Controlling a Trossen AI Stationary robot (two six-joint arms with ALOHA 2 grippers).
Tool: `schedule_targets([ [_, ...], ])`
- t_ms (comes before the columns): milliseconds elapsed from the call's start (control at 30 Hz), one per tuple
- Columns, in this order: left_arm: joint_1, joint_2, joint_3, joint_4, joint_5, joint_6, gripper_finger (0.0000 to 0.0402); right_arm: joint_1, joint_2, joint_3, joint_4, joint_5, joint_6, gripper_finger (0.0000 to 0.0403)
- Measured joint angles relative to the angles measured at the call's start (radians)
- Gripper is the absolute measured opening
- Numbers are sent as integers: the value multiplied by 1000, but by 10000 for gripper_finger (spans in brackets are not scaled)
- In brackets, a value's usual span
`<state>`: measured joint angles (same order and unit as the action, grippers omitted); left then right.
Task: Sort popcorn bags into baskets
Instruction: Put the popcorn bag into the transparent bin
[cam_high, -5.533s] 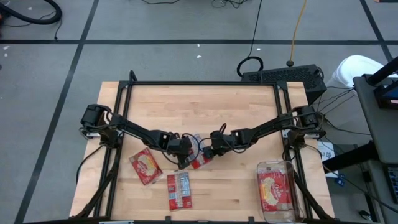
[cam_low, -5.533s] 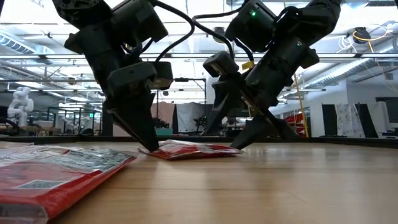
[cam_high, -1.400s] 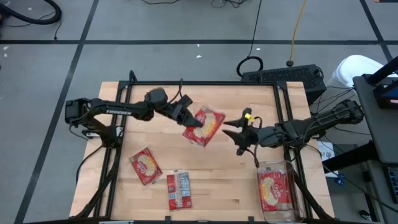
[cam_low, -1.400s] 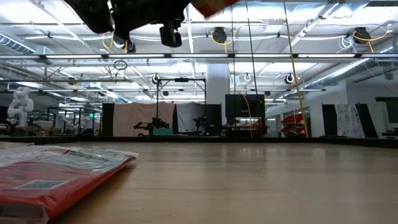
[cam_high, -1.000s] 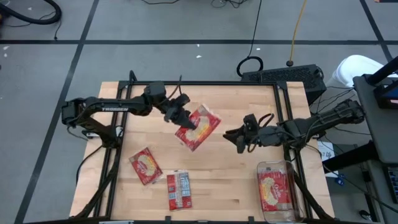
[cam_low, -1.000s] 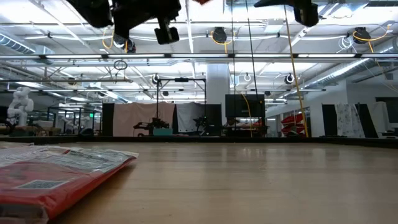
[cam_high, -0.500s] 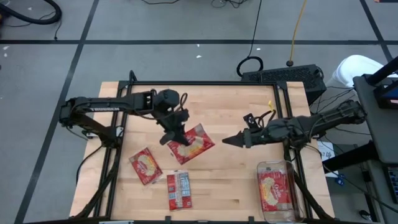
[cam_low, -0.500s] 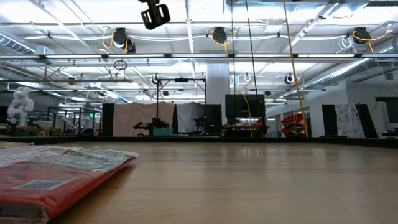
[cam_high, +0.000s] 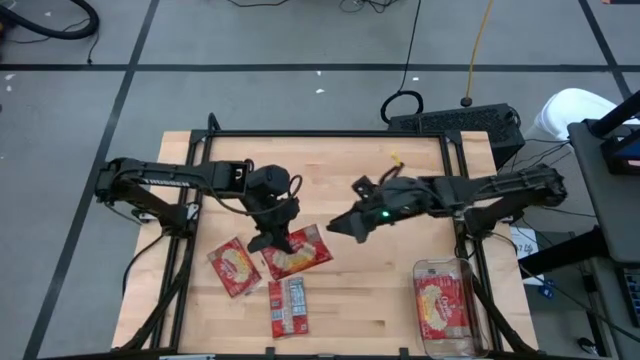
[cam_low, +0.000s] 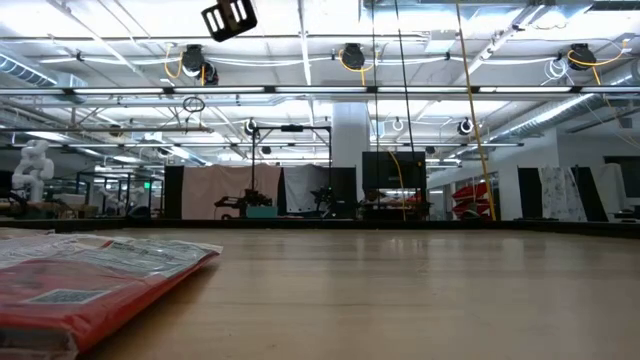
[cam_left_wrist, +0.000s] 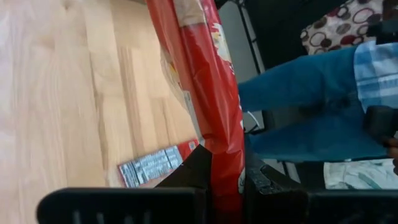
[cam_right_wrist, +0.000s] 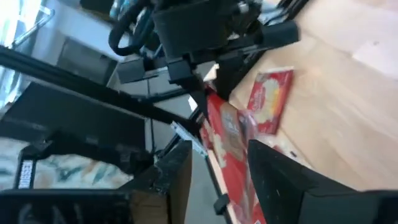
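Wooden planks of the pale desk (cam_high: 330, 310) carry most of what is left to sort. My left gripper (cam_high: 272, 240) is closed on the edge of one flat red popcorn bag with a yellow popcorn picture (cam_high: 297, 251), which I hold over the desk near its middle; the left wrist view shows this bag pinched between my fingers (cam_left_wrist: 193, 175). My right gripper (cam_high: 338, 226) is open and empty, close beside this bag and pointing at it.

One bag (cam_high: 442, 305) lies already inside the clear plastic rectangular basket (cam_high: 466, 338) at the right front corner of the desk, so I judge that only this part is done. Two more bags are not sorted: one picture-side up (cam_high: 232, 267) near the left front, and one showing its grey-white panel (cam_high: 288, 306) just beside it. With the held bag, three remain for the basket.
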<state>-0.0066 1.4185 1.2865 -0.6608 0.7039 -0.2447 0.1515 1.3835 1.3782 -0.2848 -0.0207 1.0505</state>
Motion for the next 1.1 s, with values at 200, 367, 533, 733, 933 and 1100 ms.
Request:
schedule_targets([
  [200, -4, 0, 0, -31, -38, 1, 34, -51, 122, 70, -9, -159, -106, 194],
  [367, -4, 0, 0, -40, -51, 1, 35, -73, 155, 77, 6, -193, -238, 242],
  [533, -4, 0, 0, -40, -65, 3, 35, -79, 151, 78, 6, -194, -457, 267],
  [733, -4, 0, 0, -36, -103, 3, 35, -82, 172, 79, 13, -220, -558, 263],
  [933, -4, 0, 0, -32, -130, 3, 35, -83, 225, 78, 28, -220, -569, 224],
  [1100, -5, 0, 0, -30, -160, -1, 35, -83, 242, 77, 23, -219, -563, 148],
])
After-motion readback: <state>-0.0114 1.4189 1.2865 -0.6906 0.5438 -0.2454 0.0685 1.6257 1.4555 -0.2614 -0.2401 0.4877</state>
